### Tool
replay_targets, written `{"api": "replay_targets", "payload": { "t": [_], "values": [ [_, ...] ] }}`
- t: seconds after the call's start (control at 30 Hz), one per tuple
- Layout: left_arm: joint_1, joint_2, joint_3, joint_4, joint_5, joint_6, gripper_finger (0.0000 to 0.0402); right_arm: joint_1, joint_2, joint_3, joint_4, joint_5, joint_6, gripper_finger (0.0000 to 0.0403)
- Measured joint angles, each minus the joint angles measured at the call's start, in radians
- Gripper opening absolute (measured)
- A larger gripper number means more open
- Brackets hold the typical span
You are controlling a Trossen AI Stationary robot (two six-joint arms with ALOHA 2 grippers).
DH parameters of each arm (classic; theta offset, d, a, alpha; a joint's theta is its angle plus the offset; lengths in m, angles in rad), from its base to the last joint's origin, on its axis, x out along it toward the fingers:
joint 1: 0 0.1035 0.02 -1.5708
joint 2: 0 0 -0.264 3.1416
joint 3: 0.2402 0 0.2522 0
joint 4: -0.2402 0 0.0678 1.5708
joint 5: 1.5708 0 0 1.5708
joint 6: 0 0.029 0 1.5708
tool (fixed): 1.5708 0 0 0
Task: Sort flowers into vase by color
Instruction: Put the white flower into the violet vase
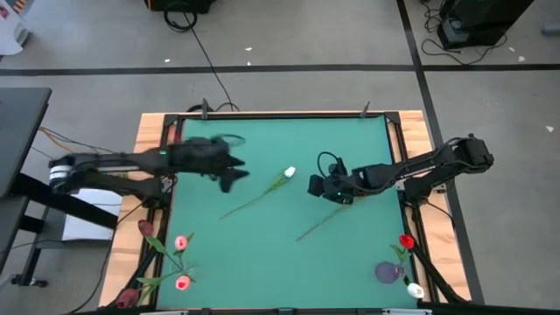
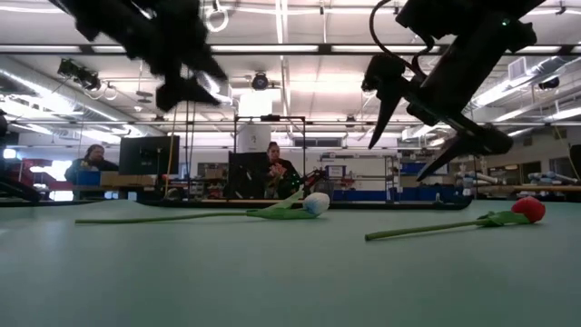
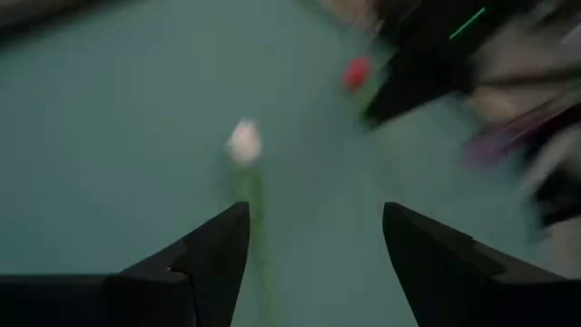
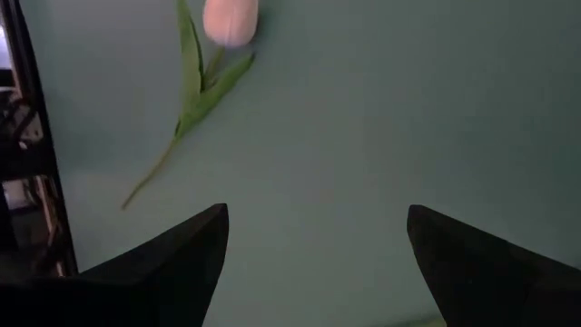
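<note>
A white tulip [image 1: 289, 173] lies flat mid-table, its stem running toward the near left. It shows too in the low view [image 2: 315, 203] and both wrist views [image 3: 243, 143] [image 4: 230, 20]. A red tulip [image 2: 528, 209] lies right of it, its stem [image 1: 317, 224] on the cloth and its head hidden under my right arm in the high view. My left gripper [image 1: 232, 178] hovers open left of the white head, above the stem. My right gripper [image 1: 315, 186] hovers open just right of the white head, fingers spread [image 4: 313, 263].
Pink tulips [image 1: 181, 242] and dark red ones [image 1: 144, 227] lie at the near left corner. A red tulip [image 1: 406, 241], a white one [image 1: 414, 290] and a purplish round thing [image 1: 388, 273] sit at the near right corner. A wooden frame [image 1: 153, 131] edges the green mat.
</note>
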State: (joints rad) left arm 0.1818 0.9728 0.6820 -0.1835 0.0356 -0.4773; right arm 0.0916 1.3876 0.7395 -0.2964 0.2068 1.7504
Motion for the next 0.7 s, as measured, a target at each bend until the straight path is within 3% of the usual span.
{"api": "replay_targets", "payload": {
  "t": [0.2,0.37,0.7],
  "values": [
    [-0.012,0.3,0.001,0.065,-0.008,0.021,0.0258,0.003,-0.001,0.0,-0.009,-0.051,-0.046,0.0345],
    [-0.013,0.477,0.001,0.093,-0.005,0.02,0.0258,0.021,-0.017,0.0,-0.011,-0.045,-0.052,0.0345],
    [-0.065,0.648,0.002,0.297,0.003,0.041,0.0258,0.075,-0.047,0.0,-0.021,-0.015,-0.052,0.0345]
  ]
}}
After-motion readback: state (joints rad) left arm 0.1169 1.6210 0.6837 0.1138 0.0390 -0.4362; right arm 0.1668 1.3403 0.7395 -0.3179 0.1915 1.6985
